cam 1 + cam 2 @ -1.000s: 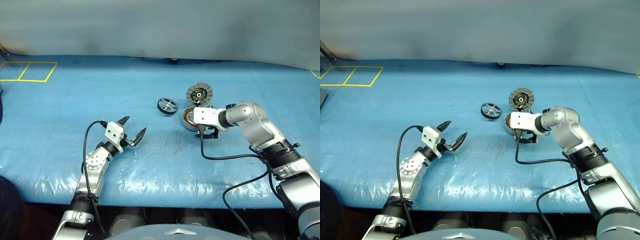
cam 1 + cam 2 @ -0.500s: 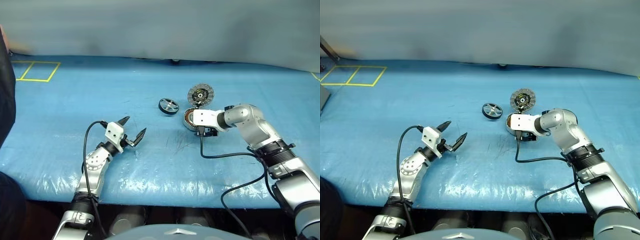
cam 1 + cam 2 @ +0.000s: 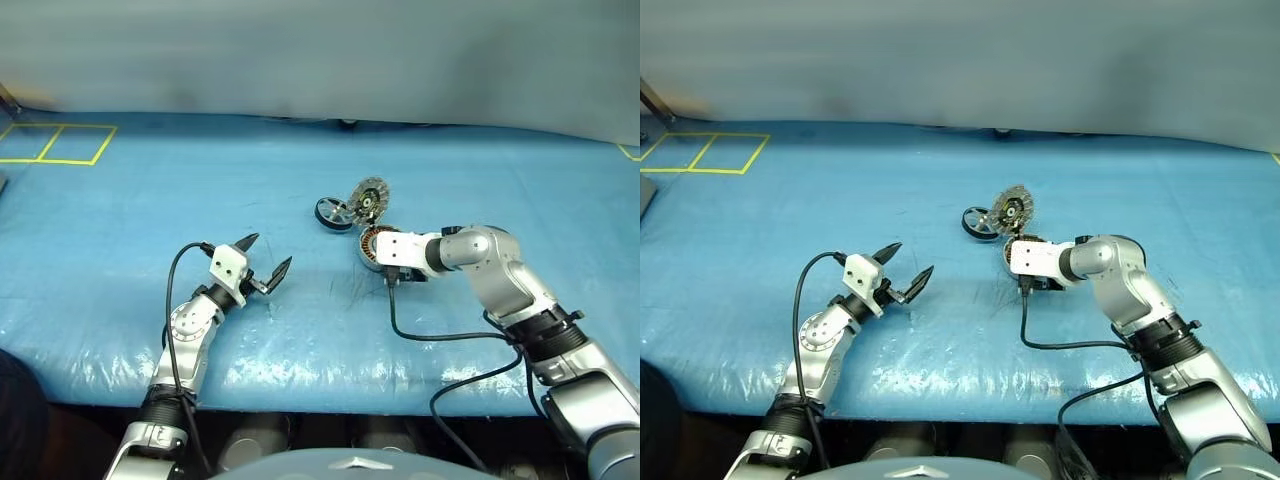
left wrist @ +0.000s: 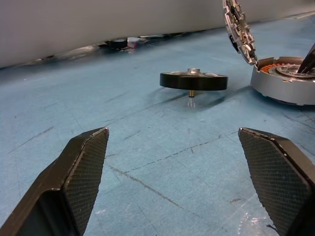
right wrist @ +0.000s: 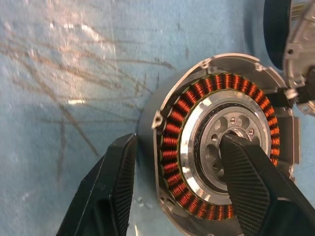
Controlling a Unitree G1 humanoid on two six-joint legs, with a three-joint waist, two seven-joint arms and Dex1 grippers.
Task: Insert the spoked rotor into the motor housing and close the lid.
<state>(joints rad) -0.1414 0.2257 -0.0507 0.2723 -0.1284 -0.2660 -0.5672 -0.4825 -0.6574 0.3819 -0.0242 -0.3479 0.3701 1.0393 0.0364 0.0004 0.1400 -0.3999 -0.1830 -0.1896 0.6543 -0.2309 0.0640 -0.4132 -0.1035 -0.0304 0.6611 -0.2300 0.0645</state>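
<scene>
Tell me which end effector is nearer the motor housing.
Right. The right end effector straddles the motor housing wall; the left end effector hovers well off to its left.

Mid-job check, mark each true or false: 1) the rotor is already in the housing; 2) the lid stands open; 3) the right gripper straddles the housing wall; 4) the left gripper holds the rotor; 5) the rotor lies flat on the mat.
1) False. The rotor lies on the blue mat beside the housing, whose copper windings are bare.
2) True. The lid stands tilted up from the housing's far rim.
3) True. The right gripper has one finger outside the wall and one finger in the central hub.
4) False. The left gripper is open and empty, apart from the parts.
5) True. In the left wrist view the rotor rests level on the mat.
</scene>
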